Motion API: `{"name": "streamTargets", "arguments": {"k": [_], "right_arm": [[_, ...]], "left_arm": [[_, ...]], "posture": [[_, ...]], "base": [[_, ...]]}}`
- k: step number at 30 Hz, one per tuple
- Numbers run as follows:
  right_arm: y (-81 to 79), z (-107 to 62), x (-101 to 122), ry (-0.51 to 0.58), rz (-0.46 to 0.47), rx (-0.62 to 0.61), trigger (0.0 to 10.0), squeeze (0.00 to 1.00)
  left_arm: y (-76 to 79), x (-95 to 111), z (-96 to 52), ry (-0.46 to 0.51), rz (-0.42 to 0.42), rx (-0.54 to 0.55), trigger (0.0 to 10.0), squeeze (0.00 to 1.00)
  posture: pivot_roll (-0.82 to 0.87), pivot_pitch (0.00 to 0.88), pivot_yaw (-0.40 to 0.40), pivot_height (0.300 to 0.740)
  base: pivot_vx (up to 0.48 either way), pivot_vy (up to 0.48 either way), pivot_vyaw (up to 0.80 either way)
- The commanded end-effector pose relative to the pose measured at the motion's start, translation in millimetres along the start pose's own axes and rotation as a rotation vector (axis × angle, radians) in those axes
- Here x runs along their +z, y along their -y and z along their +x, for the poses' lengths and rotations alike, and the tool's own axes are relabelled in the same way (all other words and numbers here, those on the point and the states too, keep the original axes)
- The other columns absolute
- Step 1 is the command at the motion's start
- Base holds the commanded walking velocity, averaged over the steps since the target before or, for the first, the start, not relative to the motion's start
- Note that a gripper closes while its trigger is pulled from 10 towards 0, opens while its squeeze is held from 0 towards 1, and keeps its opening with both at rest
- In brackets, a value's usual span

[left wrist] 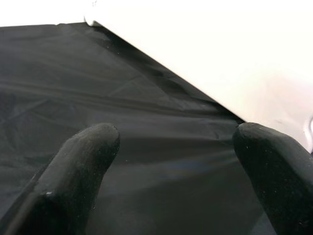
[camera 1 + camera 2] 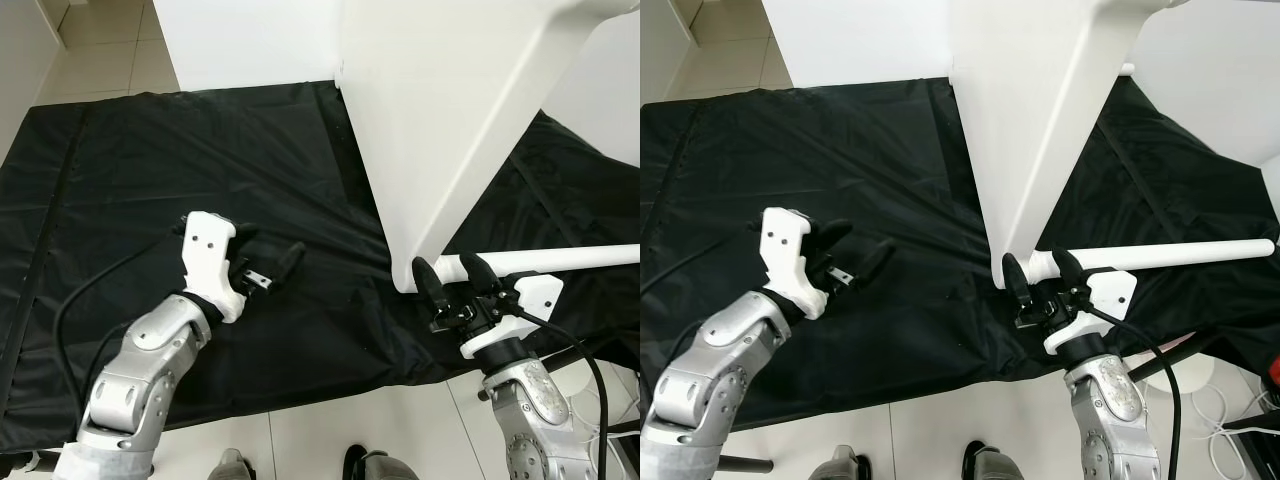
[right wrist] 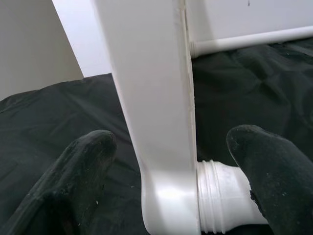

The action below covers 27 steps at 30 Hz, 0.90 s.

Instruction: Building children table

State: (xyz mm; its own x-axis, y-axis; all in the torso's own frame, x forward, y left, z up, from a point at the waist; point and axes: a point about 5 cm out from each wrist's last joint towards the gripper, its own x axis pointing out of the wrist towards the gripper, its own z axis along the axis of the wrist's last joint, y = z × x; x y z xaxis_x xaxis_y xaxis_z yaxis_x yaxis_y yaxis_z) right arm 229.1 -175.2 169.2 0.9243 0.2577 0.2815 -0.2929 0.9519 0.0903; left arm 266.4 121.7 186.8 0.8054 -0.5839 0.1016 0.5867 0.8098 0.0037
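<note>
Leg meets tabletop corner at lower right.

Our right gripper (image 2: 452,279) sits spread and empty astride the joint where the white leg (image 2: 560,260) runs rightward from the tabletop (image 2: 440,110); our left gripper (image 2: 262,262), open, empty, waits well apart at lower left.

Head stereo pair looks steeply down (shared black sheet (image 2: 200,150)); wrist cameras close, low.
</note>
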Motion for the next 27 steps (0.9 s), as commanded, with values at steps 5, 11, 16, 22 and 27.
{"name": "streamTargets", "arguments": {"k": [5,11,16,22,27], "right_arm": [[-3.7,15.3,-10.5,-0.039,-0.011,0.01,10.0,0.0],[-1.8,25.8,-16.4,-0.066,-0.062,-0.013,10.0,0.0],[-0.5,29.7,-23.7,-0.092,-0.056,-0.014,10.0,1.0],[0.6,36.5,-29.0,-0.099,-0.092,-0.032,10.0,1.0],[2.4,43.6,-31.8,-0.1,-0.112,-0.047,10.0,1.0]], "left_arm": [[2.2,-7.7,2.3,-0.019,0.053,0.051,10.0,0.0],[2.3,-11.4,5.8,-0.016,0.032,0.046,10.0,0.0],[2.0,-16.9,7.9,-0.026,0.053,0.051,10.0,1.0],[2.0,-19.4,14.2,-0.025,0.091,0.087,10.0,0.0],[0.6,-19.6,18.8,-0.016,0.115,0.098,10.0,0.0]], "posture": [[0.05,0.128,-0.017,0.74],[0.05,0.122,-0.025,0.74],[0.05,0.12,-0.025,0.74],[0.04,0.112,-0.031,0.74],[0.04,0.105,-0.041,0.74]], "base": [[0.0,0.0,0.0],[0.0,0.0,0.0],[0.0,0.0,0.0],[0.0,0.0,0.0],[0.0,0.0,0.0]]}}
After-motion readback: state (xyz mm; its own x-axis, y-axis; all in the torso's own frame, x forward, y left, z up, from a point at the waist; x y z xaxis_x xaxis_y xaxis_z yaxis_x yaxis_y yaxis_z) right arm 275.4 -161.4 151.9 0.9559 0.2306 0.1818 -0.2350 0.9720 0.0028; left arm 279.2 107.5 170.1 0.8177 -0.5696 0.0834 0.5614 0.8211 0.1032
